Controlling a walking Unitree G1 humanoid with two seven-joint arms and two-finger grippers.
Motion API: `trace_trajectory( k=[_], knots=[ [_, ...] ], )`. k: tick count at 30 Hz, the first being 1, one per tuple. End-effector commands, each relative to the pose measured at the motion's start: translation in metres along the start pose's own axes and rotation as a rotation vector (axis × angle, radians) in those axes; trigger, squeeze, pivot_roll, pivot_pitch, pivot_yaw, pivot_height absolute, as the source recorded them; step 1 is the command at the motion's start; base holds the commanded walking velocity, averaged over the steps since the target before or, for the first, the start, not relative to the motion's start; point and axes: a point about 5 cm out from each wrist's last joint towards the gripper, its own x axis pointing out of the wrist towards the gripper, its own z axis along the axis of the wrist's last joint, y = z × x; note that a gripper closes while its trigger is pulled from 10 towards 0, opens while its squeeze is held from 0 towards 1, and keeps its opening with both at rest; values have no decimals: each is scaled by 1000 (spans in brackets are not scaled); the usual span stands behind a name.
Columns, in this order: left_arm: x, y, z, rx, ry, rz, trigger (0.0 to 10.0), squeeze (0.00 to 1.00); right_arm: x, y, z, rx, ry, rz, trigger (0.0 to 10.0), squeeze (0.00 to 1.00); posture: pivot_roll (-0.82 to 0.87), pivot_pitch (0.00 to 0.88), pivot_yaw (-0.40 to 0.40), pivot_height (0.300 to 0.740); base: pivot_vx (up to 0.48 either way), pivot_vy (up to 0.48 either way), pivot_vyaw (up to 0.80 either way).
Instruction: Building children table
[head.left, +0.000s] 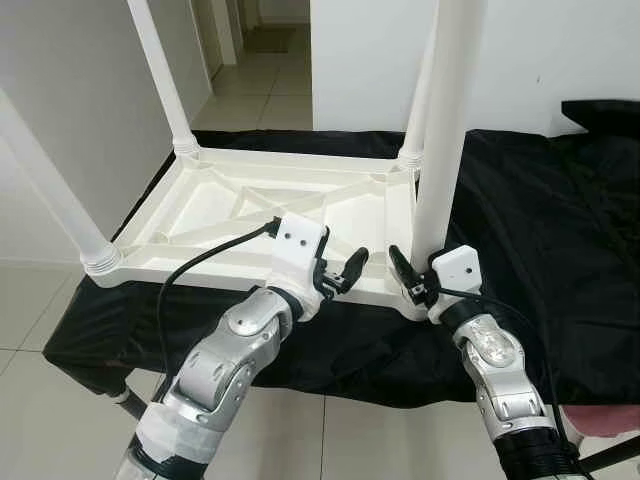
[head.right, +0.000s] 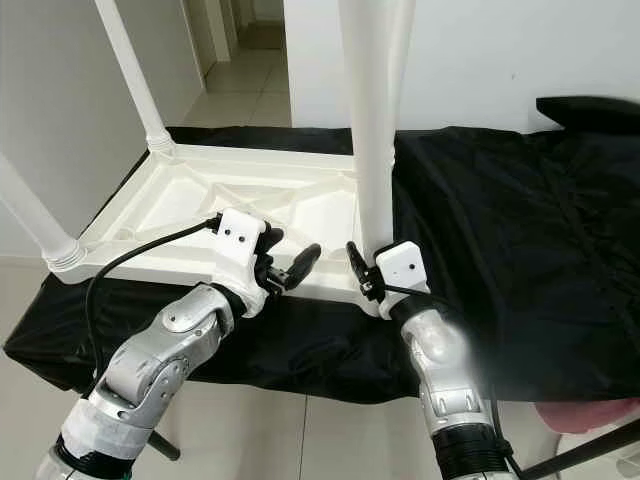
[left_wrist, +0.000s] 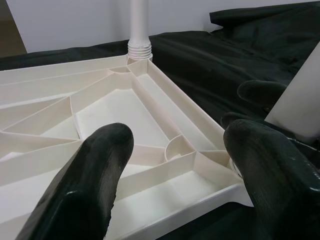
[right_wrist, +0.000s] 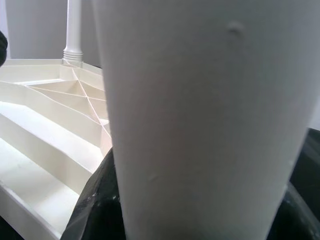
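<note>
An upturned white plastic children's tabletop (head.left: 250, 215), its ribbed underside facing up, lies across the middle left of the left eye view on a desk draped in black cloth (head.left: 540, 230). Three white tapered plastic legs stand upright in its corner sockets: the far-left leg (head.left: 160, 75) at the upper left of the frame, the near-left leg (head.left: 50, 195) at the left edge, and the far-right leg (head.left: 418, 100) at upper centre, partly behind a fourth.

The fourth white leg (head.left: 445, 130) rises at the near right corner of the tabletop, just right of centre. The right gripper (head.left: 412, 280) sits at the base of this leg, lower centre-right of the frame; in the right wrist view the leg (right_wrist: 200, 115) spans the frame with black fingers (right_wrist: 95, 205) on both sides of it, and the gripper is open around the leg. Whether the leg's foot is seated in the corner socket cannot be told.

The left gripper (head.left: 340, 275) hovers at lower centre, above the near rim of the tabletop and just beside the right gripper. Its two black fingers (left_wrist: 85, 185) are spread apart and hold nothing; the left wrist view looks between them onto the ribbed compartments (left_wrist: 120, 115).

A pale tiled floor (head.left: 30, 320) shows at lower left, and white walls with a doorway (head.left: 265, 40) at the top.
</note>
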Motion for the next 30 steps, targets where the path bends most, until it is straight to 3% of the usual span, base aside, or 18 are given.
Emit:
trace_trajectory(
  k=[1,6,9,30],
  knots=[
    [0,-1,3,19,-3,-75,10000,0,-1,8,-6,12,25,40,10000,0,-10,6,72,740,0,0,0],
    [-1,-1,3,22,-3,-77,10000,0,-3,11,-10,25,48,69,10000,0,-11,10,76,740,0,0,0],
    [0,-1,6,22,-11,-78,10000,0,4,10,-15,103,119,74,10000,0,-12,14,75,740,0,0,0],
    [-2,0,7,28,-12,-63,10000,0,9,9,-20,157,178,57,10000,0,2,21,68,740,0,0,0]
  ],
)
